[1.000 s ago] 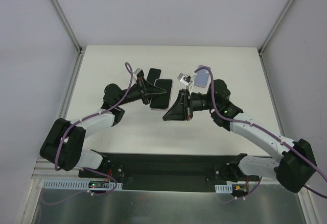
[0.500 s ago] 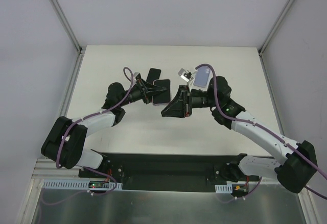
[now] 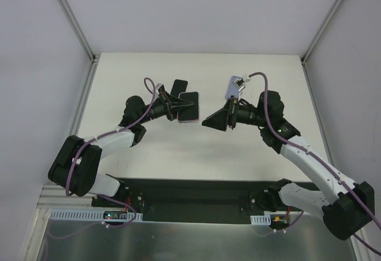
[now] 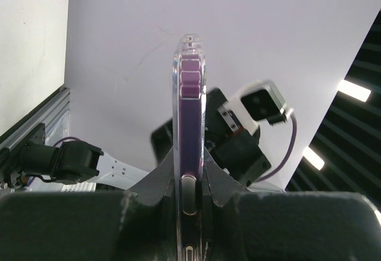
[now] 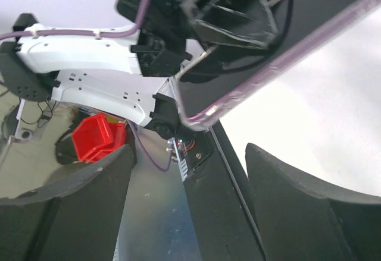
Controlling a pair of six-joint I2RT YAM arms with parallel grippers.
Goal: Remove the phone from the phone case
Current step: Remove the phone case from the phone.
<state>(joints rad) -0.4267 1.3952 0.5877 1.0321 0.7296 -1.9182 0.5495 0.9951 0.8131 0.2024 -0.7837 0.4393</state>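
Above the tabletop's [image 3: 178,148] middle, the right gripper [image 3: 209,121] is hovering, jaws released and empty. Just beyond, the left gripper [image 4: 189,192] is clenching the phone [image 4: 190,124] level inside its phone case [image 4: 189,41]. The phone looks rigid, slick and fragile, so peeling the case's springy corner rim seems best.

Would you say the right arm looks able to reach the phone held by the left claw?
Probably yes: the right claw stands open, facing the phone, which the left claw grips by one long side; nothing lies between them.
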